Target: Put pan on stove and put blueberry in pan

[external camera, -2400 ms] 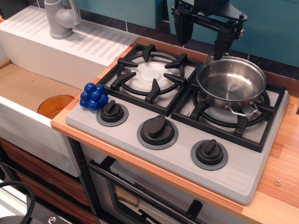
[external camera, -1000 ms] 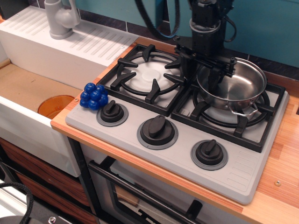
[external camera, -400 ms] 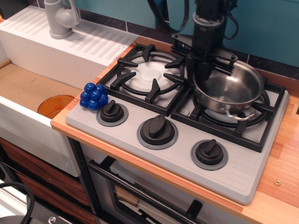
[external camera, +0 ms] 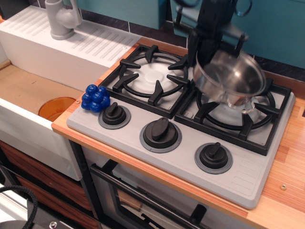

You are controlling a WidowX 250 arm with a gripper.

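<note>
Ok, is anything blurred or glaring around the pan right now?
In the observation.image view, the pan is smeared by motion blur, tilted above the right burner grate; reflections streak its steel wall. The gripper is dark and soft-edged; the blueberry stays sharp.

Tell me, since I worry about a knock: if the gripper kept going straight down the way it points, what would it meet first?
Probably the right burner grate. The gripper points down, gripping the tilted, lifted pan at its rim; depth is unclear.

Toy kitchen setup. Grey stove (external camera: 181, 138) with two burner grates and three knobs, white sink (external camera: 28, 119) with faucet (external camera: 62, 19), oven door (external camera: 143, 200) below, teal backsplash.
</note>
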